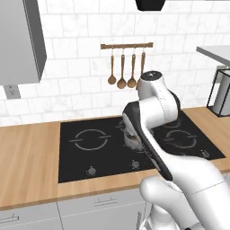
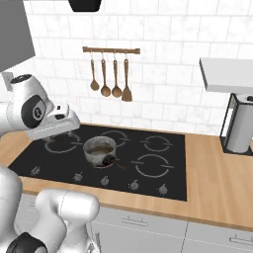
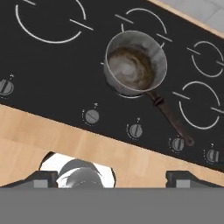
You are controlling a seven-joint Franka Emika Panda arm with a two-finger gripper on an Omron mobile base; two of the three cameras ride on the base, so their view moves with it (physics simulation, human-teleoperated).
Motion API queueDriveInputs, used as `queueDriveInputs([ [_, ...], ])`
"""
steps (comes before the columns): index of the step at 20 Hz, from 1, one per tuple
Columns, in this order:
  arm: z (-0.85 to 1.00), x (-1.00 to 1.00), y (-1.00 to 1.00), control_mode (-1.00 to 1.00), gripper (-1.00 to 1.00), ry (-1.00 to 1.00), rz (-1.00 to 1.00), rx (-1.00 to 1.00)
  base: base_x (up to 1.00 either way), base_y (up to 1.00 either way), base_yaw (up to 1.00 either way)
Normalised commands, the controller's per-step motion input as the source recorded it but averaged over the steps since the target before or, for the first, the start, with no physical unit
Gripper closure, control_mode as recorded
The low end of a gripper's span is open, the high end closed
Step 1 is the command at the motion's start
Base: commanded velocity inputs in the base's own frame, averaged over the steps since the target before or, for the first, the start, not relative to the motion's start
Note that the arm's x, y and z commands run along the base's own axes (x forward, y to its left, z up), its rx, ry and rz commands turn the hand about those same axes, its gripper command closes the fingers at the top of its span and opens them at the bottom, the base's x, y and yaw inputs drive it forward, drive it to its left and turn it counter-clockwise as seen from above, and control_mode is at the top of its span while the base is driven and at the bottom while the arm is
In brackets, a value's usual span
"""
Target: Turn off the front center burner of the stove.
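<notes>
- Fingertips point(image 3: 43, 178) first: two dark tips poke up at the bottom of the hand view, one at seven o'clock, one at five, spread wide with nothing between them, so the gripper point(image 3: 111, 177) is open and empty-handed.
- Directly beneath them runs the wooden counter point(image 3: 39, 135), and just past its edge sits the row of silver knobs point(image 3: 92, 116), five of them strung from nine o'clock round to four.
- Up at twelve o'clock of the middle knobs stands the small metal pot point(image 3: 134, 68), upright, dark brown residue inside, its dark handle point(image 3: 168, 118) pointing toward five o'clock and ending close to the knob row.
- Under that pot, peeking out as a thin grey arc at its near side, is the front center burner point(image 3: 127, 94), on the black glass of the stove point(image 3: 52, 70).
- Over in the right base view, the arm point(image 2: 34, 111) is folded high above the stove's left portion, hand flattened out, well clear of the glass.
- Wooden spoons point(image 2: 105, 74) hang on the tiled wall behind; a paper towel holder point(image 2: 239, 126) stands at three o'clock.
</notes>
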Motion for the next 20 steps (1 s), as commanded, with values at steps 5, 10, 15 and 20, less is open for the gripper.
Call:
queueDriveInputs([
  [5, -0.35, -0.35, 0.56, -1.00, -1.00, 0.02, 0.18, -0.20, 0.00, 0.00, 0.00],
  [10, -0.73, -0.11, 0.47, -1.00, -1.00, 0.17, 0.17, -0.20, 0.00, 0.00, 0.00],
  [15, -0.60, 0.23, -0.01, -1.00, -1.00, 0.08, 0.08, 0.00, 0.00, 0.00, 0.00],
  [20, -0.45, 0.32, -0.10, -1.00, -1.00, 0.00, 0.03, 0.02, 0.00, 0.00, 0.00],
])
